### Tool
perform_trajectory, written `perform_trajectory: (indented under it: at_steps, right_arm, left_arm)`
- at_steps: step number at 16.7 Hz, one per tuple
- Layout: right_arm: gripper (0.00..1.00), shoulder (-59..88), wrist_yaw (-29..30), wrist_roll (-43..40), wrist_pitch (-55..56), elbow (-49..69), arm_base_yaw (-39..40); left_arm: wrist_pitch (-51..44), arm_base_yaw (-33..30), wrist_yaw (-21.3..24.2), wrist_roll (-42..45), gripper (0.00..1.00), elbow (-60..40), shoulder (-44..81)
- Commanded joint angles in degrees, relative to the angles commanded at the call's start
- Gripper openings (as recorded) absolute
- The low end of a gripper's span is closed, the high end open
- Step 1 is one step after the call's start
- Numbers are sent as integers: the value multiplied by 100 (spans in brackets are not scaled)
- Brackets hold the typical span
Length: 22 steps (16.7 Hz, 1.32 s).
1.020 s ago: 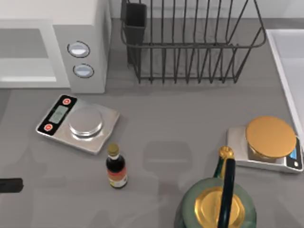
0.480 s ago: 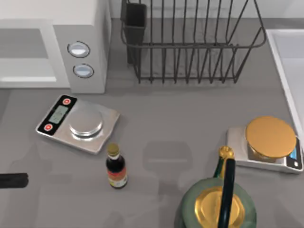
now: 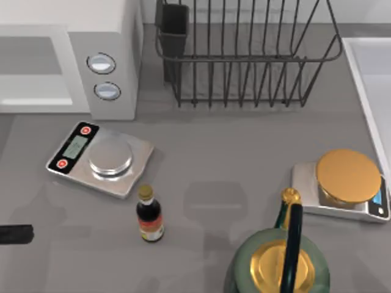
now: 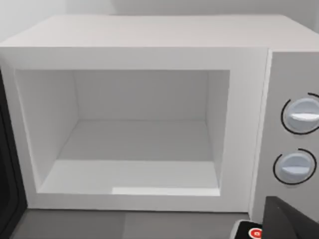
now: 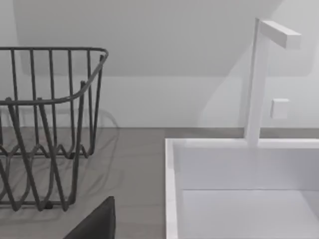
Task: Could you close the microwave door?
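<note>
Top view: microwave sits at the desk's far left corner, cut off by the left edge, two round knobs on its grey strip. Cavity front is open. Left wrist view looks straight into the empty cavity; the microwave door is just a dark sliver at the frame edge, swung open, handle not visible.

My left hand is a dark stub at the top view's left edge, near side of the desk, well apart from the microwave. One dark finger pokes into the left wrist view's corner. Can't tell if it's spread or clenched.

My right hand: one dark finger at the right wrist view's lower edge, facing the dish rack and white sink. State likewise unreadable.

Also on the desk: silver scale, small bottle, gold-topped scale, green kettle partly cut off at the near edge.
</note>
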<state>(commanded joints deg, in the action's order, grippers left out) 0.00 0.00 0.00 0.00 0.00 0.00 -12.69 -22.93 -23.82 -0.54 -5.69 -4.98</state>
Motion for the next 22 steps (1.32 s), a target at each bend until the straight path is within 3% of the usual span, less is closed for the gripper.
perform_trajectory:
  at_steps: [3,7,11,18,22]
  right_arm:
    - [100,0,0,0,0,0,0]
    - [100,0,0,0,0,0,0]
    - [100,0,0,0,0,0,0]
    - [100,0,0,0,0,0,0]
    - [100,0,0,0,0,0,0]
  left_arm:
    - [-76,157,123,143,0,-164,175]
    - [-460,1141,795,902,0,-1041,1190]
    - [-1030,2794,1855,2008,0,-2411,2988]
    - [-2165,5988,4104,3978,0,-5111,7094]
    - [-2677,7387,5226,4772,0,-6381,9012]
